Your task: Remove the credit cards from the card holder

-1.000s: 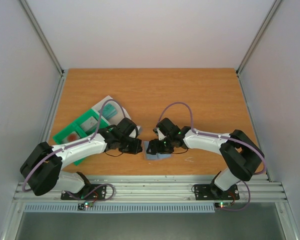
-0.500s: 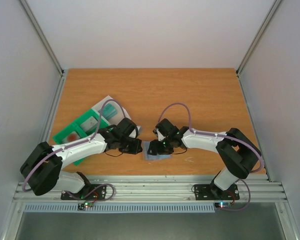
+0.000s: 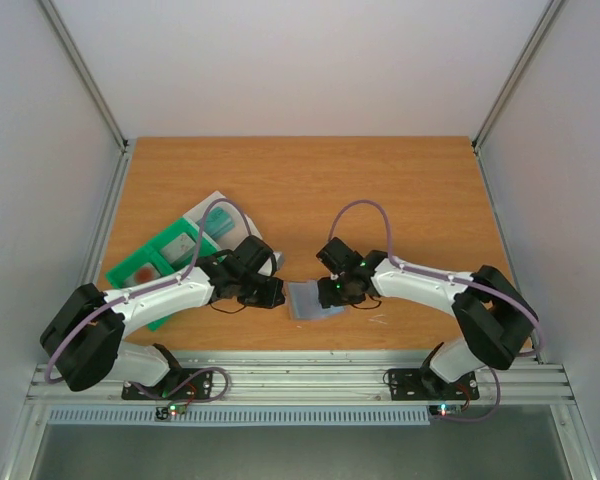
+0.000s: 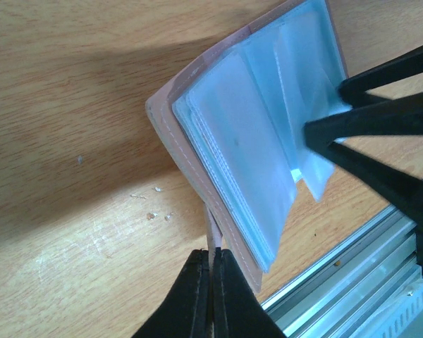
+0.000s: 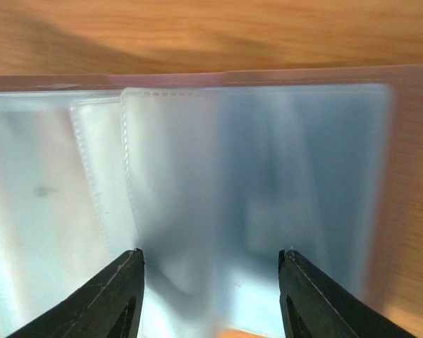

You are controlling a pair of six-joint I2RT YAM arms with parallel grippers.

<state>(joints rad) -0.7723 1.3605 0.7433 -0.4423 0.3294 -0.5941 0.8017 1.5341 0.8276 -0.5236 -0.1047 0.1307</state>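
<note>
The card holder [image 3: 310, 300] lies open on the table near the front edge, a pale cover with frosted clear sleeves. The sleeves look light blue; I cannot make out any credit cards in them. My left gripper [image 3: 280, 296] is shut on the holder's pale cover edge [image 4: 213, 243] at its left side. The holder fills the middle and upper right of the left wrist view [image 4: 240, 162]. My right gripper [image 3: 334, 293] is open at the holder's right side, its fingertips [image 5: 120, 282] spread over a sleeve [image 5: 197, 176] and holding nothing. Its fingers [image 4: 381, 127] also reach in from the right in the left wrist view.
A green compartment tray [image 3: 145, 270] and a clear box [image 3: 212, 213] lie behind the left arm. The aluminium rail [image 3: 300, 372] runs along the table's front edge, close to the holder, and shows in the left wrist view [image 4: 352, 282].
My right gripper has drawn back to the right, off the middle of the holder, so more of the holder shows. The left gripper has kept its hold and place.
</note>
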